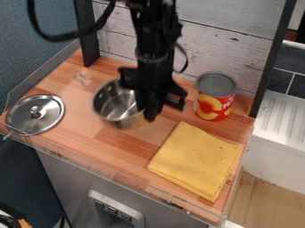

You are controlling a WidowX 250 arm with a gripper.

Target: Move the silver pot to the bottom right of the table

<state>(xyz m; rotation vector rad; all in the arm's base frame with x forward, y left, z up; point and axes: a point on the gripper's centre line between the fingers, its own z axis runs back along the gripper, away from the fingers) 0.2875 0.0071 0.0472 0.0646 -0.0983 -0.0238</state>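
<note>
Folded yellow cloth (195,161) lies nearest; the claw (150,111) hangs by the silver pot (112,107), open or closed I can't tell.

Black jointed robot arm (156,33) comes in at top edge, just L of ctr, & hangs nearly vert. Black two-finger gripper (149,112) at its lower end, approx. mid-view, pointing down, w/ wide body slanting upper L to lower R. Thick black cable (58,37) loops out upper L.

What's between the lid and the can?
In the camera view, the pot and the gripper are between the lid and the can.
</note>
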